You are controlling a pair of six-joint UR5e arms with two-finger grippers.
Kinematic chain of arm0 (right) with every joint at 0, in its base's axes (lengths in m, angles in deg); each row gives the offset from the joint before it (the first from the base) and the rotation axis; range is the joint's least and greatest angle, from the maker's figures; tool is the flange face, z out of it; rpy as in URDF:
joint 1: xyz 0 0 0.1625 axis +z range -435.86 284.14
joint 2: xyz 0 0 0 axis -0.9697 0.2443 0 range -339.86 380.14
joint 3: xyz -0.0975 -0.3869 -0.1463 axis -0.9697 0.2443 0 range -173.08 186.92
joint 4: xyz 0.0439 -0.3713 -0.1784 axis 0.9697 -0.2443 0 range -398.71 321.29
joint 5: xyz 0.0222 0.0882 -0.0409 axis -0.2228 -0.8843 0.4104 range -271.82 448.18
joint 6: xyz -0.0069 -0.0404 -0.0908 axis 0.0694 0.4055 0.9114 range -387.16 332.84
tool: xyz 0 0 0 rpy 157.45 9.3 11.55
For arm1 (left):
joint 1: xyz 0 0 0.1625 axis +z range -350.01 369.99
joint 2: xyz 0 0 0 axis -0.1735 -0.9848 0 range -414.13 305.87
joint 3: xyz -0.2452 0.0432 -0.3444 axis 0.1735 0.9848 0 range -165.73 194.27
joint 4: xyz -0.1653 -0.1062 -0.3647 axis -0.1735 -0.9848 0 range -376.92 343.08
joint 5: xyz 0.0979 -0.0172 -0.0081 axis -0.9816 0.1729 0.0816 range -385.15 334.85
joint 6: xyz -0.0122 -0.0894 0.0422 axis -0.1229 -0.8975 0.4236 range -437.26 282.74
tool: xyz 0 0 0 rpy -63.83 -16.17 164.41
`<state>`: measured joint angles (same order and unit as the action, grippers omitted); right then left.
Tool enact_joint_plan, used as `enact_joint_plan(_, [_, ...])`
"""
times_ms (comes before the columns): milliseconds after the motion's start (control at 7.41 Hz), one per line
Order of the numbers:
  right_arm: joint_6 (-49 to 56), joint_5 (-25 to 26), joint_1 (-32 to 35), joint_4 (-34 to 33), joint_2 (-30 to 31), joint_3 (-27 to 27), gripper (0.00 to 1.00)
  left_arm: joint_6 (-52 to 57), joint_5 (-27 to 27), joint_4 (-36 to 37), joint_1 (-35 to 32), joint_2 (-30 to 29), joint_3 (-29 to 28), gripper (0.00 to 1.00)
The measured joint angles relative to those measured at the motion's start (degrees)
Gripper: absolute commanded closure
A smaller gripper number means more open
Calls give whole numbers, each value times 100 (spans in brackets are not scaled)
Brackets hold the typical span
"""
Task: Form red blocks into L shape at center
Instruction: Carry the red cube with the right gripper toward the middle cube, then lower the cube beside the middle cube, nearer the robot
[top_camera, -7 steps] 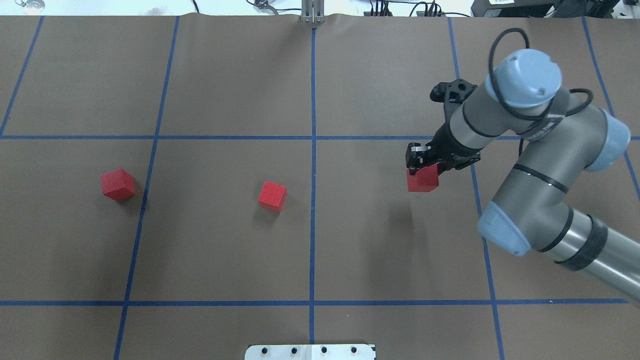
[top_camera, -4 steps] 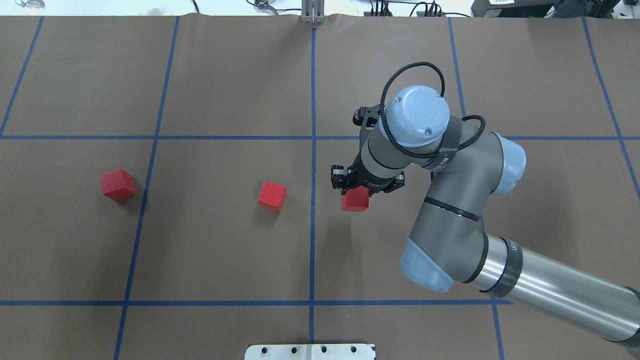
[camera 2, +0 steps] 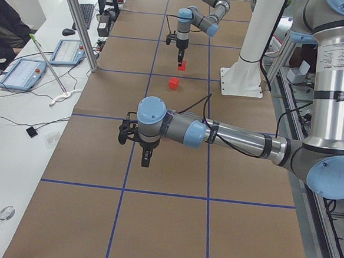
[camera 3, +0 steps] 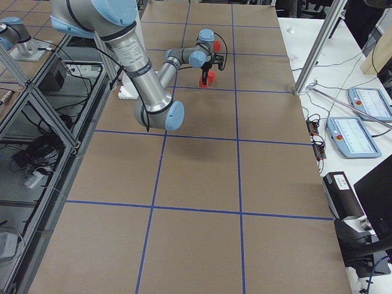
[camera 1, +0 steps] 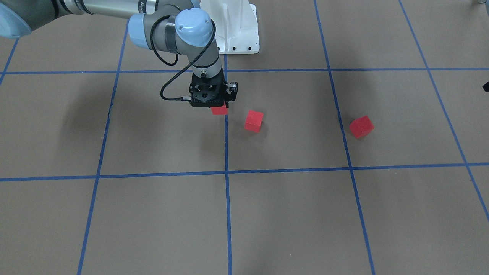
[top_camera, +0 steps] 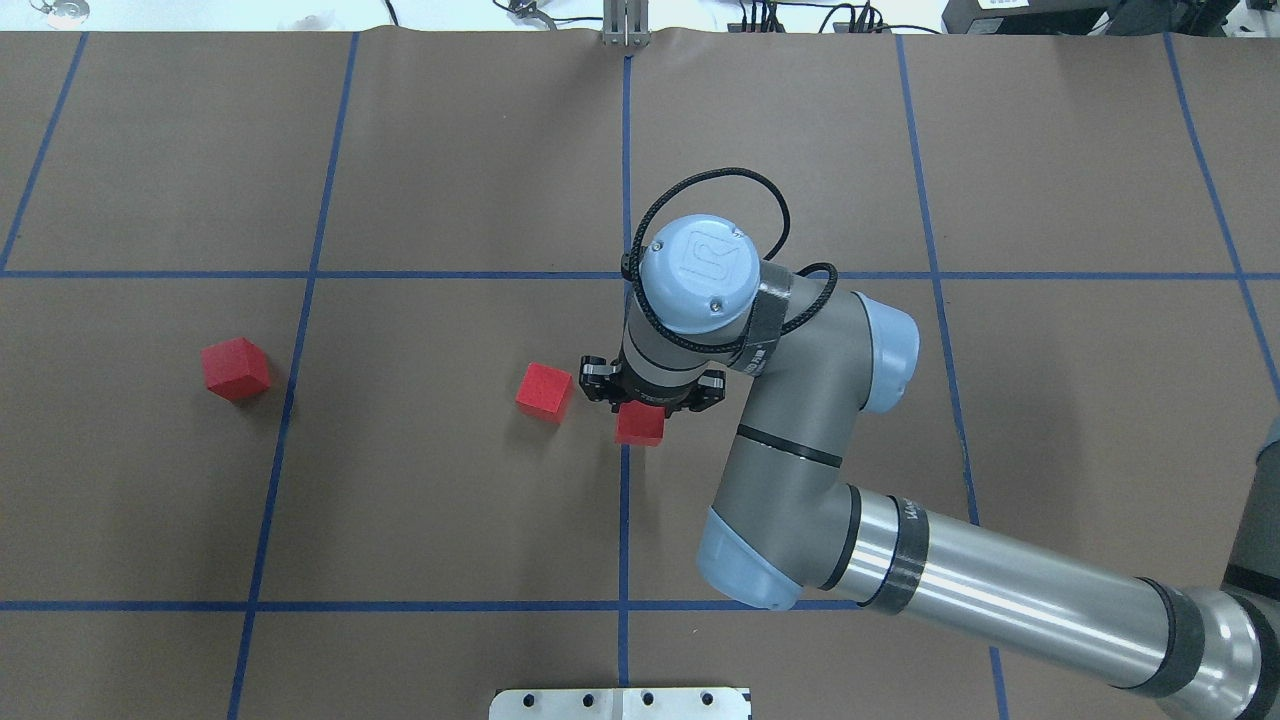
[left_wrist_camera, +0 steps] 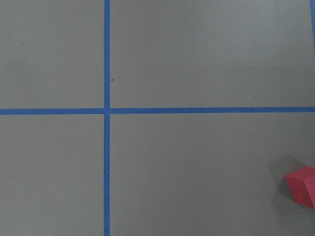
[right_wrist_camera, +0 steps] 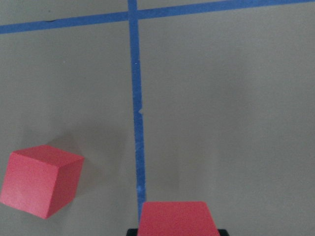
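Currently on the bench, three red blocks are logged, none yet joined.

Item 1, carried red block: pinched in the right claw and hung over the central blue line, apparently clear of the surface.

Item 2, second red block: set near item 1 on its left, apart from it, turned askew to the grid.

Item 3, third red block: lying well apart at the far left.

Item 4, left claw: shown only by a side camera, so spread or closed cannot be told.

Hazards, as judged: item 2 may be nudged by a descending finger if the drop is made too close. Because item 2 is skewed, flush faces may not be obtained. Item 1 may be left rotated by a tilted release.
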<state>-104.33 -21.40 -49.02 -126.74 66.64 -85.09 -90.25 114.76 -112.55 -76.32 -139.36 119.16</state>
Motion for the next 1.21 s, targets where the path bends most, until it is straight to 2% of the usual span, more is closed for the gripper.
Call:
enact_joint_plan(405, [-42, 132, -130, 8, -177, 282, 100, -4, 8, 1, 0, 3, 26, 0])
enact_joint_plan(1215, [-33, 224, -226, 13, -206, 417, 100, -43, 9, 1, 0, 1, 46, 0])
